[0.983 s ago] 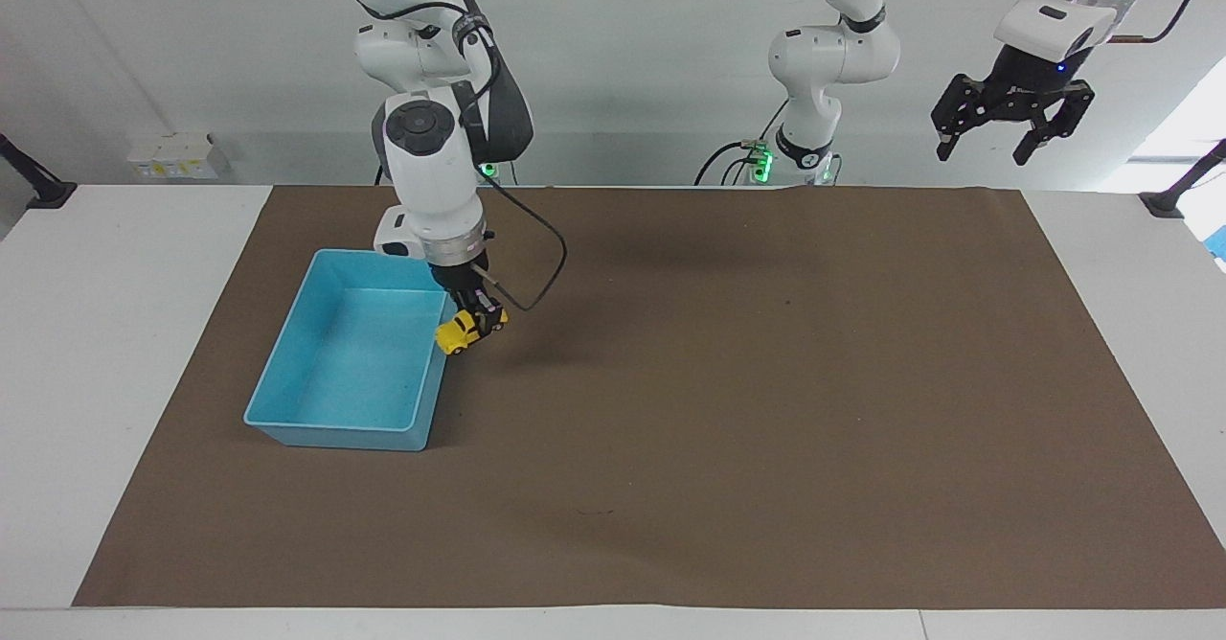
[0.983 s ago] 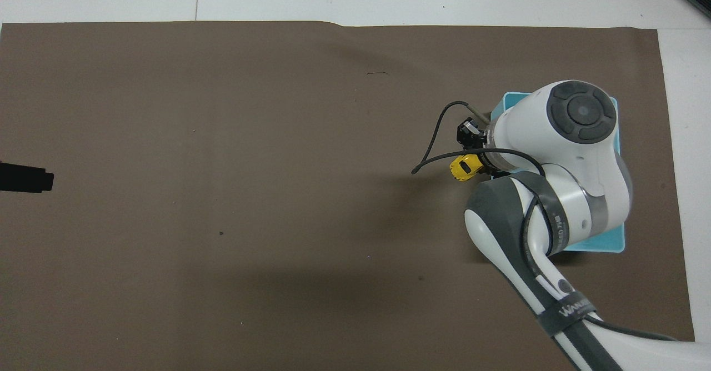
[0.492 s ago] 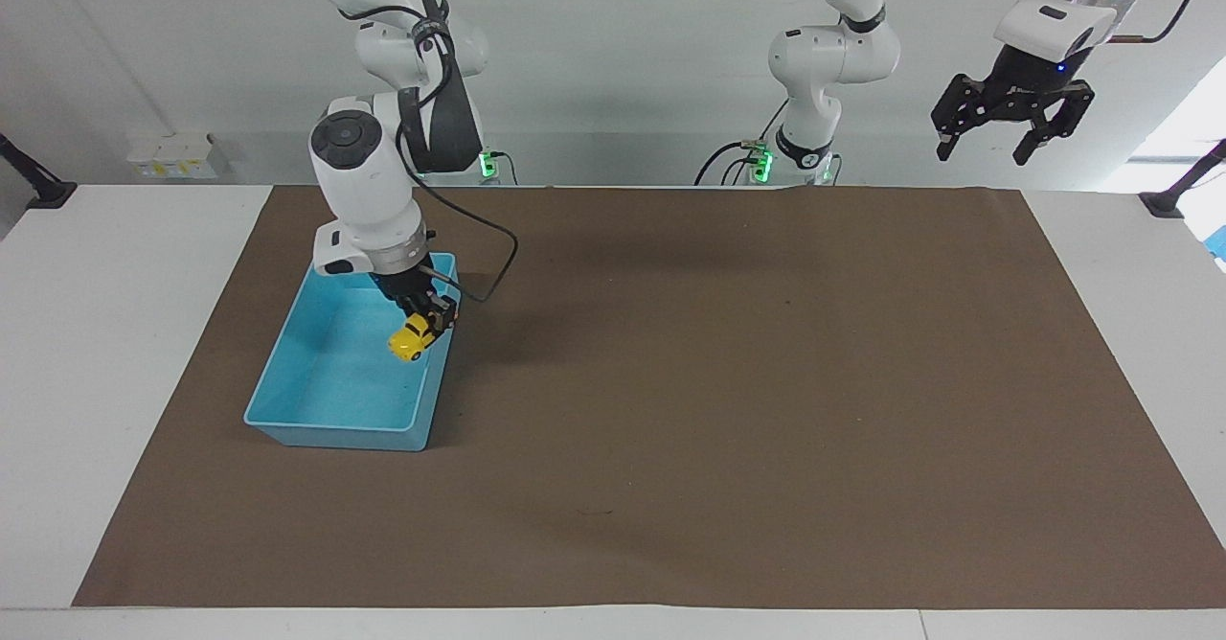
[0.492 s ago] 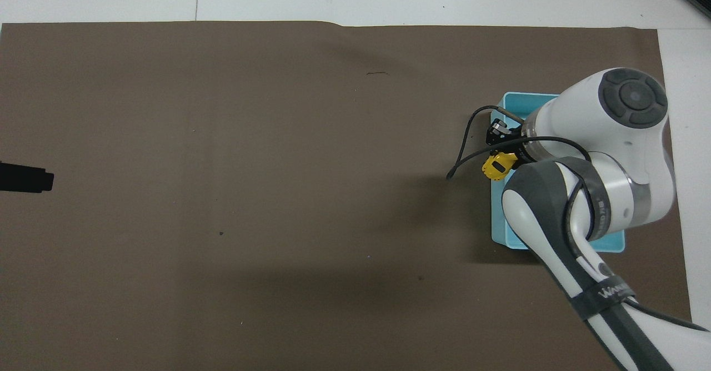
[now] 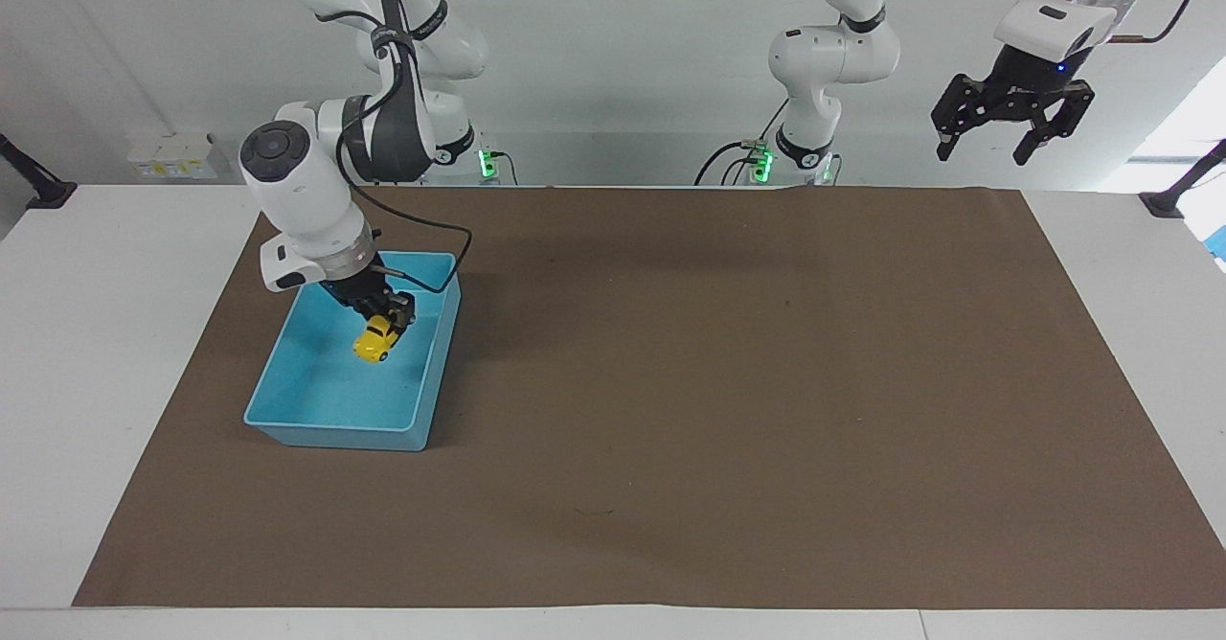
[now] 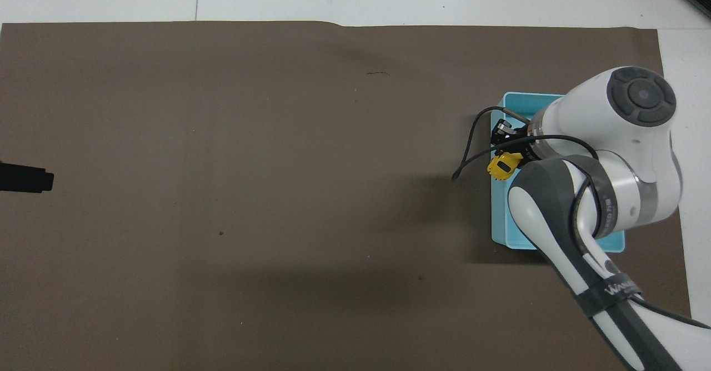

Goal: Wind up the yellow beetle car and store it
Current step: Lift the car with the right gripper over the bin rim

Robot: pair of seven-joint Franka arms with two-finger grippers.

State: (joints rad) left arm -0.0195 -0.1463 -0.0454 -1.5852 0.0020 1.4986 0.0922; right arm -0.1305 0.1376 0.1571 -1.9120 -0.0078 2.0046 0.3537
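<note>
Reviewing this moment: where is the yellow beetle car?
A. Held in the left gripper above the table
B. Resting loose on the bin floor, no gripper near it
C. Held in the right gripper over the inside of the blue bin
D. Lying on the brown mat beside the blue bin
C: in the facing view the right gripper is shut on the yellow beetle car over the inside of the blue bin, while the left gripper waits open and raised.

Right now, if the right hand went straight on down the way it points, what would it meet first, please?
Probably the floor of the blue bin: the right hand, shut on the yellow beetle car, points down into it, though its height above the floor is unclear.
</note>
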